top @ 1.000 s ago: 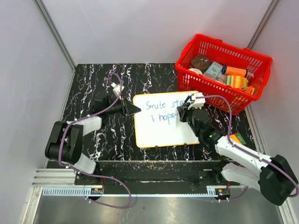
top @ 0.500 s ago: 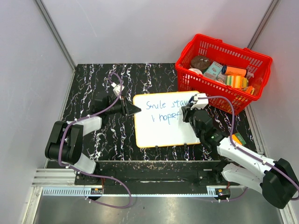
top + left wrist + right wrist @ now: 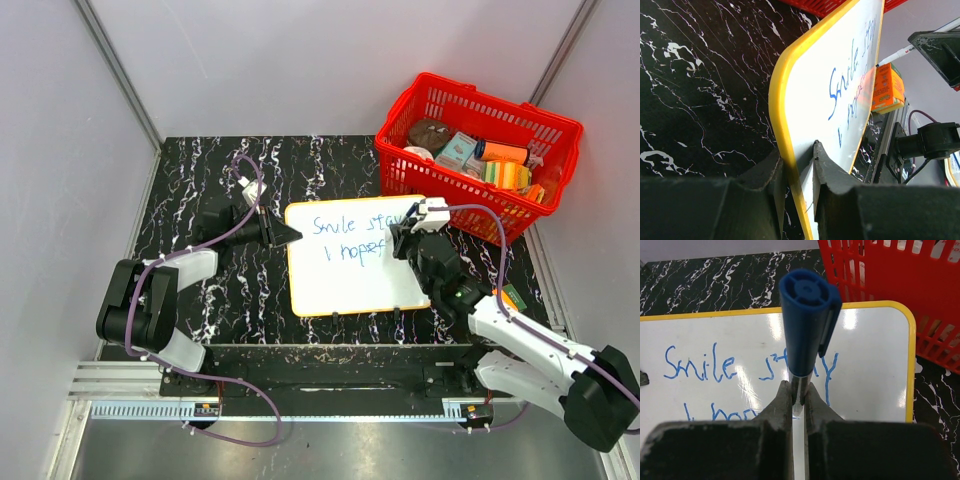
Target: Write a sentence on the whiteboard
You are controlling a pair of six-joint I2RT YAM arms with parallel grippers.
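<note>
Blue words [image 3: 334, 226] on the whiteboard [image 3: 350, 285] say "Smile stay" and "hope". The left end effector [image 3: 799, 156] pinches its edge; the right end effector [image 3: 797, 392] squeezes a pen [image 3: 807, 315].

The table [image 3: 220, 170] is black with white marble veins and fills the middle of the top view, walled in at the back and both sides; a whiteboard [image 3: 350, 285] lies on it at centre frame, long side running left to right; a red basket [image 3: 440, 190] stands at the upper right, just beside the board's upper right corner; a small orange and green box [image 3: 511, 297] lies near the right edge, below the basket.
</note>
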